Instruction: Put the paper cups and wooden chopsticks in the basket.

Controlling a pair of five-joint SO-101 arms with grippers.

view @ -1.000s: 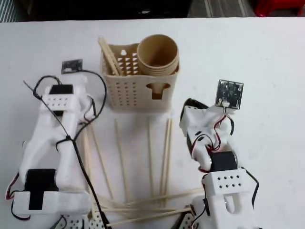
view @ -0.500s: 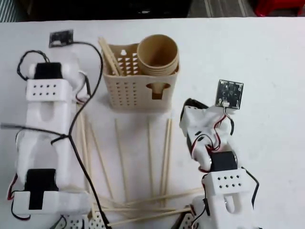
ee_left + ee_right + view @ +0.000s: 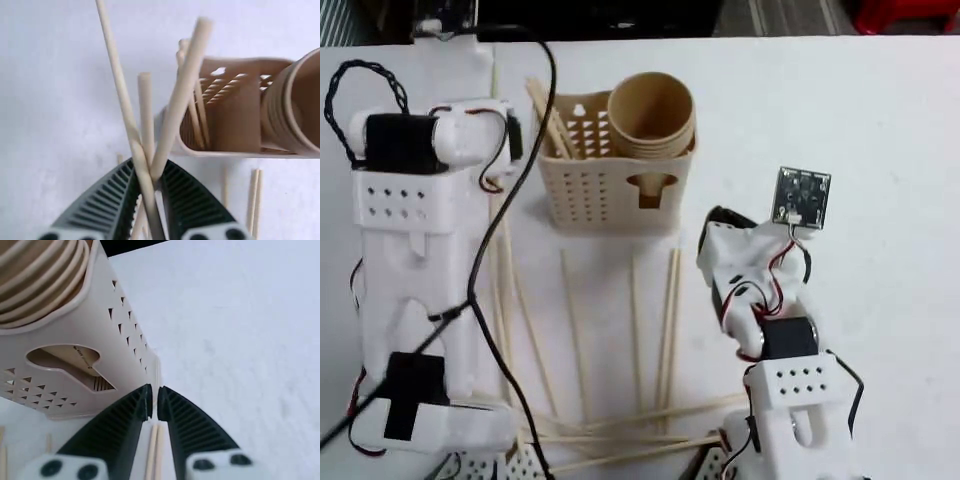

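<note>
The beige perforated basket (image 3: 605,190) stands at the table's middle back, with a stack of paper cups (image 3: 650,110) and a few wooden chopsticks (image 3: 550,120) inside. My left arm (image 3: 415,230) stretches along the basket's left side. In the left wrist view my left gripper (image 3: 150,172) is shut on three chopsticks (image 3: 145,110) that fan out beside the basket (image 3: 235,150) and its cups (image 3: 295,100). My right arm (image 3: 760,290) rests right of the basket. My right gripper (image 3: 152,395) is shut on nothing, close to the basket's wall (image 3: 100,340).
Several loose chopsticks (image 3: 635,330) lie on the white table in front of the basket, and more lie crosswise (image 3: 620,440) near the front edge between the arm bases. Two chopsticks (image 3: 155,455) lie under the right gripper. Bare table extends to the right.
My left arm has stretched toward the table's far edge, carrying the held chopsticks up alongside the basket's left side. The right arm has stayed still.
</note>
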